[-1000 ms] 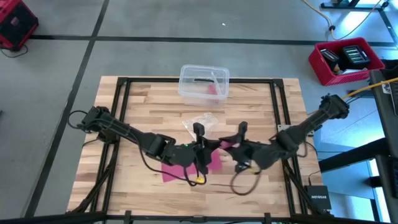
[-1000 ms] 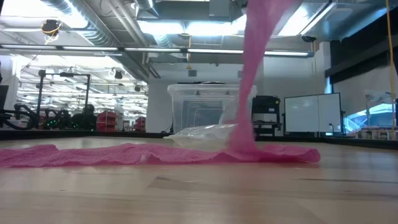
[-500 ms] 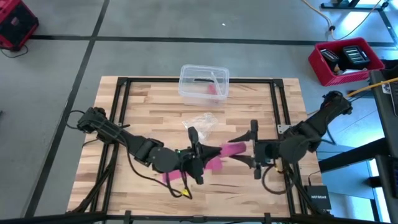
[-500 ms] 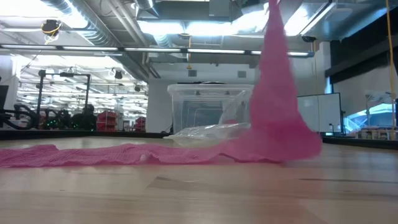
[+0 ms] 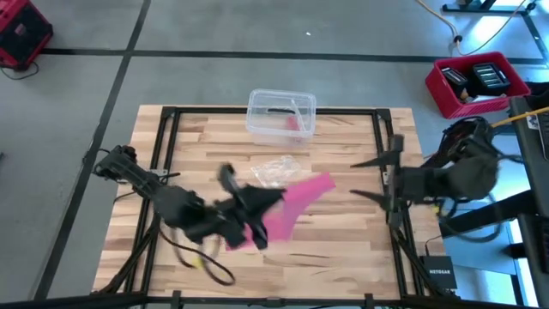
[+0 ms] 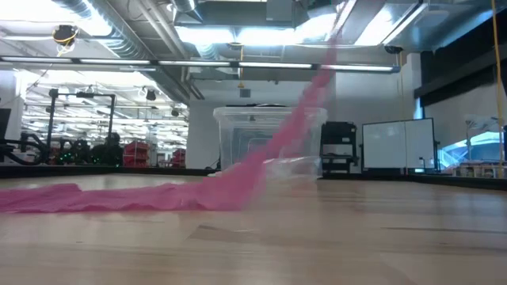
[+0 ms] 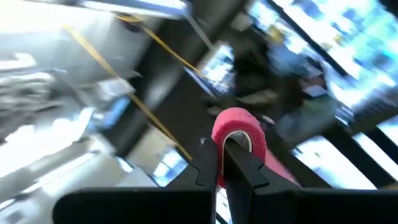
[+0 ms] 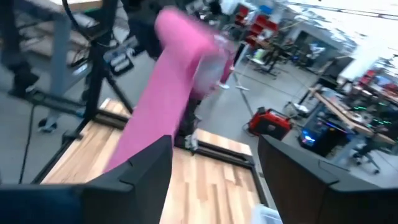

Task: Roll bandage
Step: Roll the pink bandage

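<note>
The left gripper (image 7: 225,163) pinches the rolled end of the pink bandage (image 5: 296,199), lifted above the wooden table (image 5: 343,245). The right gripper (image 5: 383,178), spread wide, hovers at the table's right edge. A clear box (image 5: 281,113) stands behind.

Even brightness is given by overhead ceiling strip lights (image 6: 238,33); the left wrist view is heavily motion-blurred, and glare is seen far right.

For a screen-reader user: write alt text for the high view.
The left hand, shut on the pink bandage, lifts it over a wooden table. The right hand hangs open and empty near the right edge; a clear plastic box sits at the far edge.
</note>
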